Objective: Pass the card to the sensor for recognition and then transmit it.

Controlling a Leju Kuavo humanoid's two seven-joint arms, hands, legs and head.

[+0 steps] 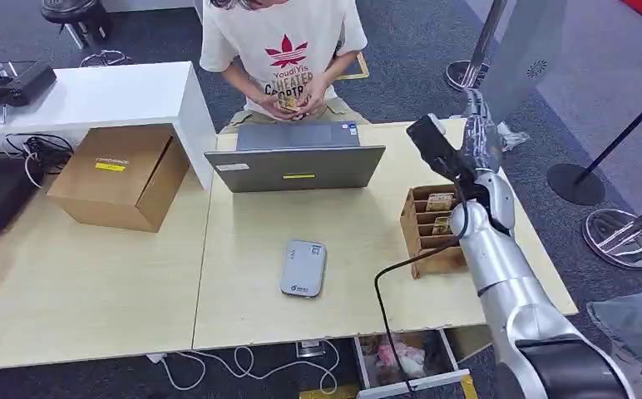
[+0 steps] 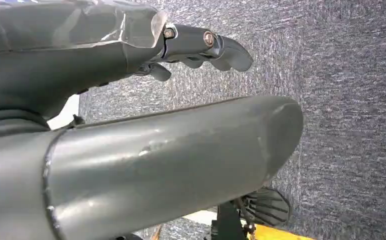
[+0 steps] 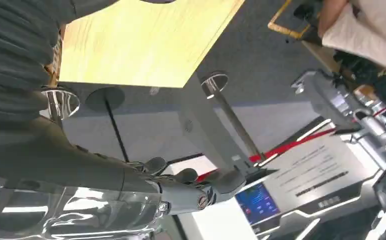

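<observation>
- Step in hand: fetching a card; none is held yet.
- Right hand [image 1: 477, 133] is raised above the worktop's [image 1: 359, 249] right edge, fingers apart, empty.
- Left hand [image 2: 201, 47] hangs over carpet, fingers loosely apart, empty.
- Cards [image 1: 440, 202] stand in the wooden card rack [image 1: 427, 229] near the right edge.
- Next move likely calls for lowering the right hand into the rack, then carrying a card to the grey sensor [image 1: 303, 268] near the front edge.

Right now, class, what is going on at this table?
The robot's right hand is raised above the wooden card rack, holding nothing. The grey sensor lies untouched mid-table. A person seated behind the laptop handles cards. The left hand hangs over the carpet.
</observation>
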